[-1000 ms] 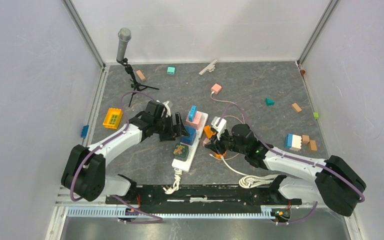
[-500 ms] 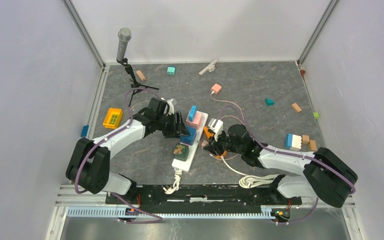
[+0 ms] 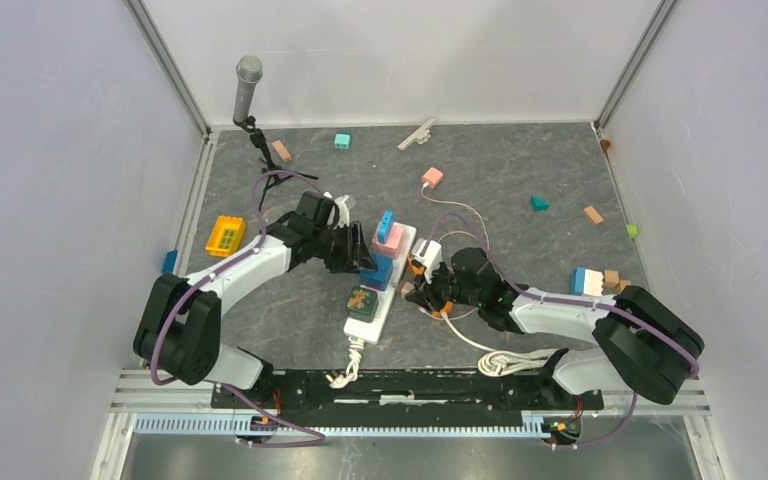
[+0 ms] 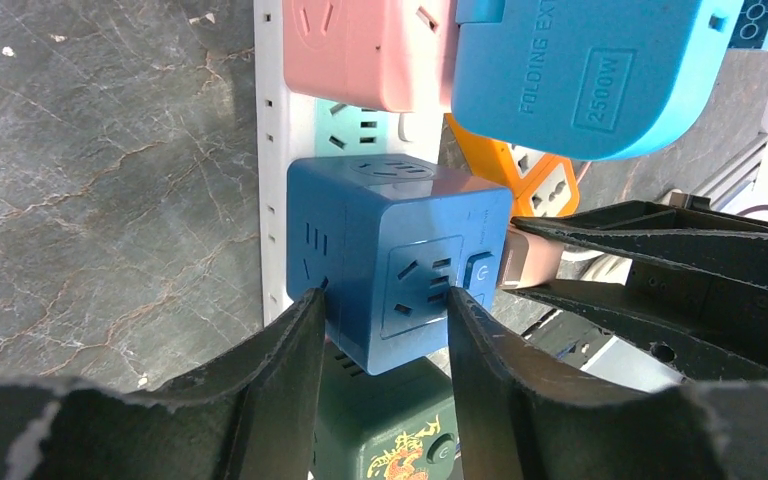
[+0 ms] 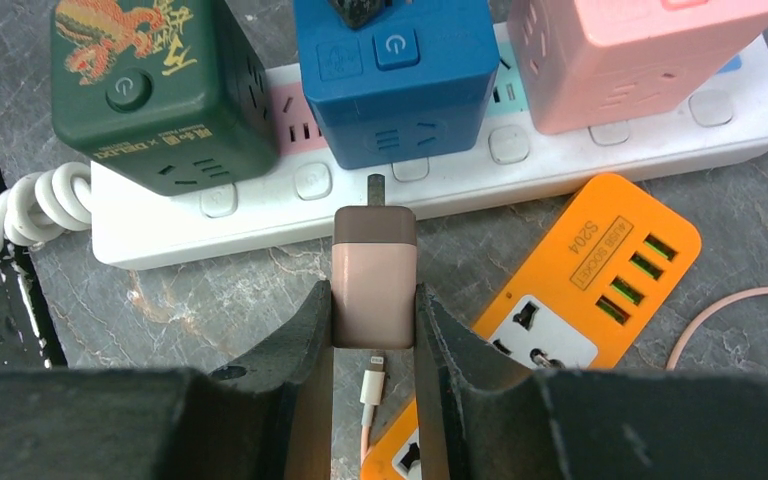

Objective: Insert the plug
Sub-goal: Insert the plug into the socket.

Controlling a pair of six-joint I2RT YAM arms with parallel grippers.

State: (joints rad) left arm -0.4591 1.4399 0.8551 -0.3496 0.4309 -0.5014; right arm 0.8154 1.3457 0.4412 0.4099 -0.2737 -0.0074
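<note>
Plug (image 5: 374, 275) prong (image 5: 377, 190), right-wrist view only

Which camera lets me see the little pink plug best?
The right wrist view: the pink plug fills the middle, held by the right hand, its prong aimed at the blue cube. The left wrist view shows only its tip; from above it's a tiny speck.

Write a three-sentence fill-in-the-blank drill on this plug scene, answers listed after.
The right claw grips a beige plastic charger plug whose prong points at a long plastic power strip coloured ____.
The left claw straddles a cube-shaped plastic adapter coloured ____.
Beside the strip lies a flat plastic multi-socket adapter coloured ____.
Missing: white; blue; orange.
</note>
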